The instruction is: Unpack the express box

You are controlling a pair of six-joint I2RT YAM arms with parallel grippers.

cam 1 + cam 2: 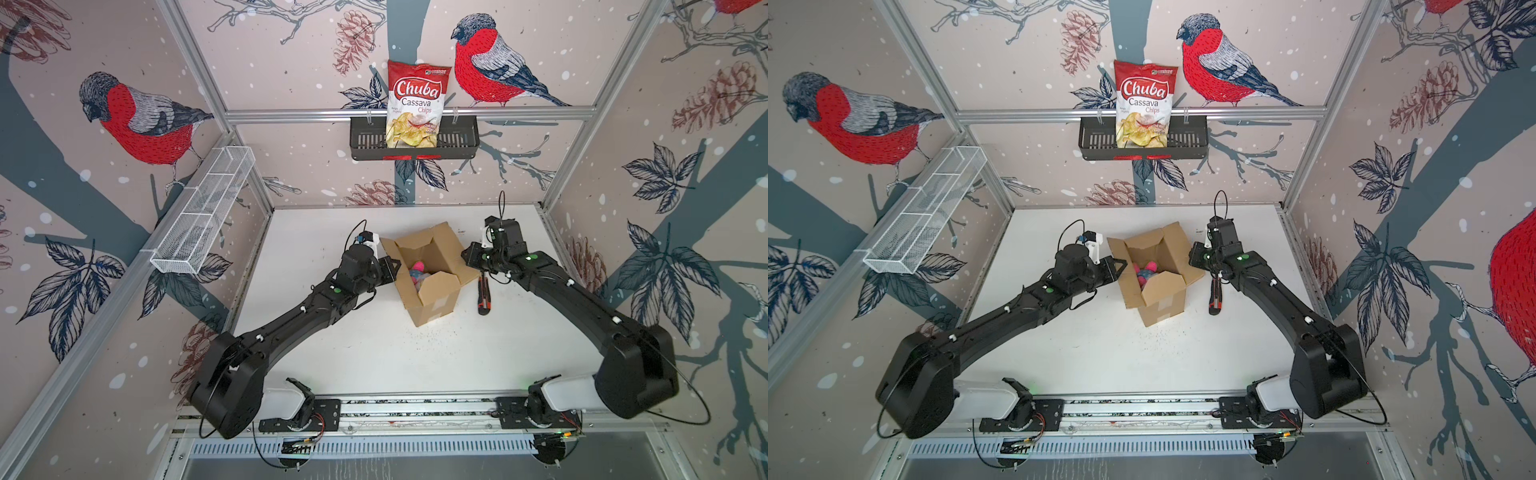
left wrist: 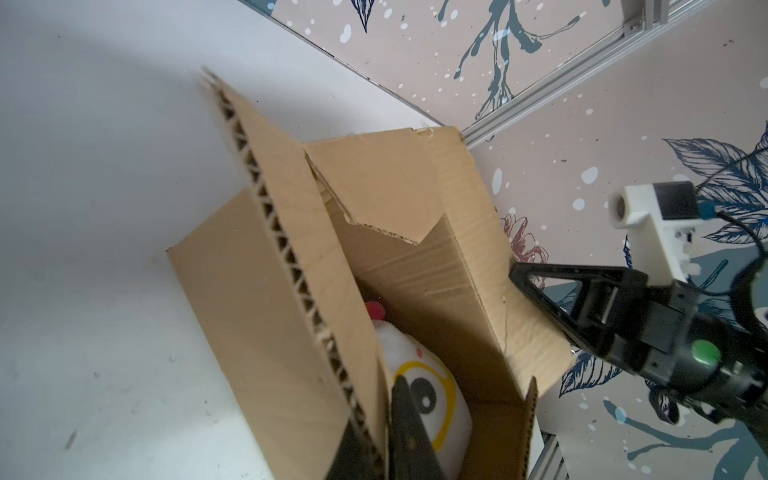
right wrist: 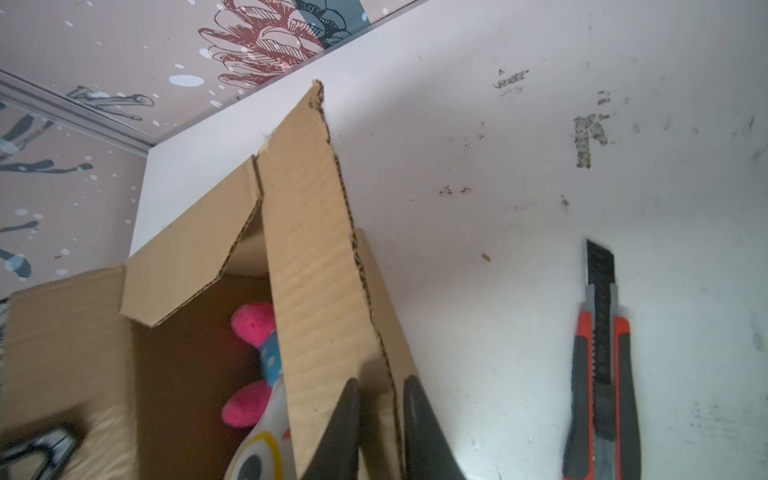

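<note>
The express box (image 1: 434, 291) (image 1: 1160, 293) is a brown cardboard carton. It stands mid-table in both top views with its top flaps up. A plush toy (image 2: 432, 399) (image 3: 253, 328), white with a yellow-ringed eye and pink parts, lies inside. My left gripper (image 2: 384, 415) (image 1: 392, 266) is shut on the box's left flap (image 2: 270, 249), one finger on each face. My right gripper (image 3: 382, 380) (image 1: 465, 254) has the right flap (image 3: 307, 232) pinched between its fingers at the edge.
A red and black utility knife (image 1: 483, 295) (image 3: 602, 361) lies on the table just right of the box, under the right arm. A chips bag (image 1: 415, 104) stands in a black basket (image 1: 459, 141) on the back wall. A white wire basket (image 1: 203, 212) hangs on the left wall.
</note>
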